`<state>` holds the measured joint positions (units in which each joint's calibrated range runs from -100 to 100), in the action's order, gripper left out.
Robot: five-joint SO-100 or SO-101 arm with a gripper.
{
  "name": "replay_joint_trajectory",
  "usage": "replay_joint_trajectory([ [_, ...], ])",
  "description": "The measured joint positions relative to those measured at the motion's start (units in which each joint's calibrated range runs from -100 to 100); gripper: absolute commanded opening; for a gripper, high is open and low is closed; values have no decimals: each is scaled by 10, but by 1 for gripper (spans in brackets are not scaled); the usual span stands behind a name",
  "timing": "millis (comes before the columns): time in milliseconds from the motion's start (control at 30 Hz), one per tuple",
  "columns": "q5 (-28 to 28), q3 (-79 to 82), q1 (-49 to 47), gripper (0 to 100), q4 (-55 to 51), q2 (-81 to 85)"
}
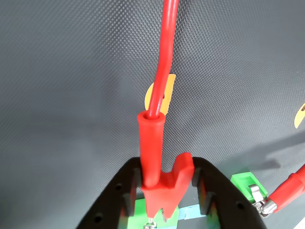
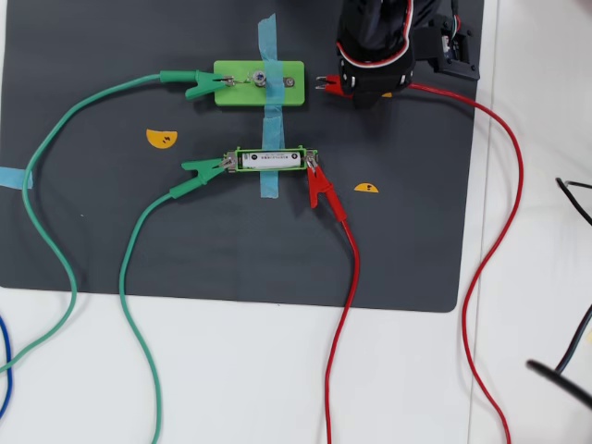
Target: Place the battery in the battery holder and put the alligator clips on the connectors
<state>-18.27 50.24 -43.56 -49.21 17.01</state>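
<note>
Last clip going onto the bulb block.

In the wrist view the gripper [image 1: 161, 191] is clamped on a red clip [image 1: 159, 176], its metal tip just above the green block [image 1: 143, 214]. Seen from overhead, the red clip [image 2: 328, 84] lies just right of the block [image 2: 277, 94], its nose apart from the right tab; the next move calls for squeezing it open and easing it left onto that tab. Left of the block, a green clip [image 2: 197, 85] bites the other tab. Below the block, the battery [image 2: 269, 160] sits in the holder [image 2: 239, 161], clipped at both ends.

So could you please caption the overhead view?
Pincer brings the last red clip toward the bulb block.
</note>
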Motion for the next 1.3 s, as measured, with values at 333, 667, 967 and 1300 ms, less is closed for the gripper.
replay_joint_trajectory([
  [333,4,1,24,1,0,1],
  [667,4,7,66,1,0,1],
  [967,3,7,69,1,0,2],
  [1300,-20,7,86,1,0,2],
])
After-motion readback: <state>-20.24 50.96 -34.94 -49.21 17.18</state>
